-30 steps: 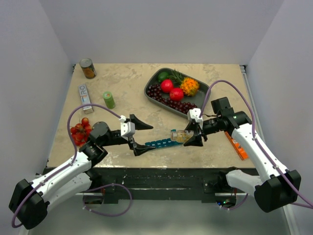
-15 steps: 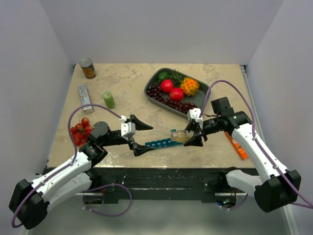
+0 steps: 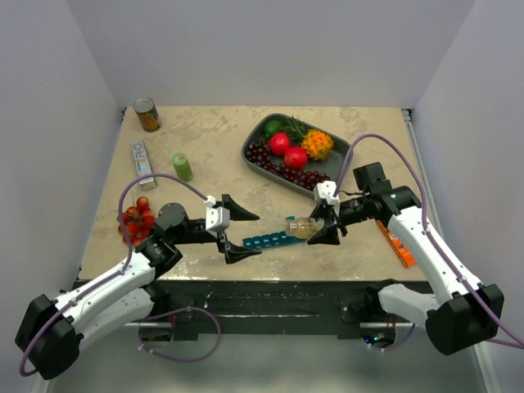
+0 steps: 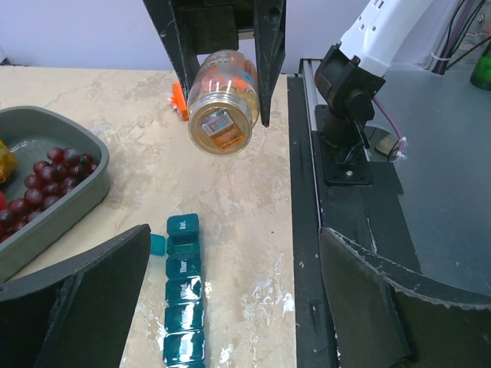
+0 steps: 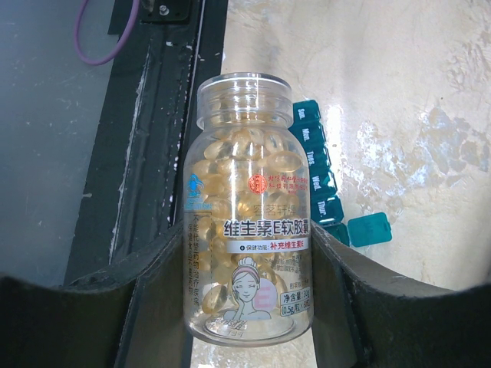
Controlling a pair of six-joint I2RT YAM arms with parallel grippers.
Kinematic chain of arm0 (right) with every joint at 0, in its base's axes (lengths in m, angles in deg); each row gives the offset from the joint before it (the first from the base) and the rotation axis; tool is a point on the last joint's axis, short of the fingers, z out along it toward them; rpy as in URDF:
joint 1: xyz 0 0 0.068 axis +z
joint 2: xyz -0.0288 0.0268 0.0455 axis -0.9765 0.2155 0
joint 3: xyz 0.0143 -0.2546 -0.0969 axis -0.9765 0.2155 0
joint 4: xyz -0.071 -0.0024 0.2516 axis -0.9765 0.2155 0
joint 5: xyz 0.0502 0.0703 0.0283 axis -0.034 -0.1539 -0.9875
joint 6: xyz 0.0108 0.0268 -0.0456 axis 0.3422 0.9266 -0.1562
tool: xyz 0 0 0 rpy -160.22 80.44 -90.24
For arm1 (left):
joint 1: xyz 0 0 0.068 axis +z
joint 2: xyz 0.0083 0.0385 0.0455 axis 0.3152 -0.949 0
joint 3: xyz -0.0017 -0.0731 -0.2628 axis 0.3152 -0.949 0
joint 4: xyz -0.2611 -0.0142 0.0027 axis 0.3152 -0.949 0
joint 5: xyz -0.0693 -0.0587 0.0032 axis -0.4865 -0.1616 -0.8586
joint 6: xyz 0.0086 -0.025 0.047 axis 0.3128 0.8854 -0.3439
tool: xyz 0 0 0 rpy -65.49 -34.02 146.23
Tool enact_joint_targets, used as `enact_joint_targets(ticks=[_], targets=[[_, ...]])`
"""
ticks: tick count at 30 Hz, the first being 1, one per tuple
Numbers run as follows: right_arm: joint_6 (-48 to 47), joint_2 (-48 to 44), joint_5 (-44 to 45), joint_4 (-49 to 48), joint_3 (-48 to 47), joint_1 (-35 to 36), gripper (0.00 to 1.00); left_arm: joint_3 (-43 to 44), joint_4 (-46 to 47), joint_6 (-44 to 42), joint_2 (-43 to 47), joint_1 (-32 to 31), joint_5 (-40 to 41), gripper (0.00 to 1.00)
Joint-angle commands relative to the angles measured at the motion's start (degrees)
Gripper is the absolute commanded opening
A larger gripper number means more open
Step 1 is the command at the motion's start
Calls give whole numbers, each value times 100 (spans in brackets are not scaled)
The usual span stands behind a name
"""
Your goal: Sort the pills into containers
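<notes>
My right gripper (image 3: 326,226) is shut on a small clear bottle (image 3: 300,227) full of tan-yellow pills (image 5: 245,153). The bottle (image 5: 247,222) has a clear cap. It is tipped on its side with its mouth toward the left, above the right end of the containers (image 3: 268,241). These form a teal strip of lidded compartments (image 4: 182,299) lying near the table's front edge. One compartment near the far end stands open, its lid (image 4: 156,244) flipped aside. My left gripper (image 3: 250,232) is open and straddles the strip's left part, with nothing between its fingers (image 4: 92,299).
A grey tray (image 3: 254,136) of cherries and fruit stands at the back right. A green bottle (image 3: 182,167), a white box (image 3: 144,162) and a can (image 3: 147,115) are at the back left. Tomatoes (image 3: 135,219) lie beside the left arm, and an orange box (image 3: 397,244) lies under the right arm.
My left gripper has shifted slightly to the right along the strip. The right gripper and the bottle have not moved.
</notes>
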Motion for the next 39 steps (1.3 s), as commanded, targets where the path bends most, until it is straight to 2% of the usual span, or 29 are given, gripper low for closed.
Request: enact_joint_targets(ticks=[1, 8, 16, 21, 28, 39], targets=[[-24, -18, -320, -113, -30, -25, 0, 170, 397, -365, -162, -92, -98, 94], [-24, -18, -329, -113, -13, -25, 0, 345, 949, -268, -715, -320, 16, 93], [-24, -9, -329, -139, 5, -25, 0, 908, 1354, -277, -1638, -926, 473, 91], [-15, -18, -320, -140, 22, -25, 0, 1092, 1372, -365, -1823, -1085, 737, 88], [-6, -27, -329, -166, 40, -34, 0, 1172, 1354, -277, -1991, -1182, 1027, 78], [38, -27, -302, -218, 66, -25, 0, 1128, 1688, 215, -2026, -1340, 1282, 73]])
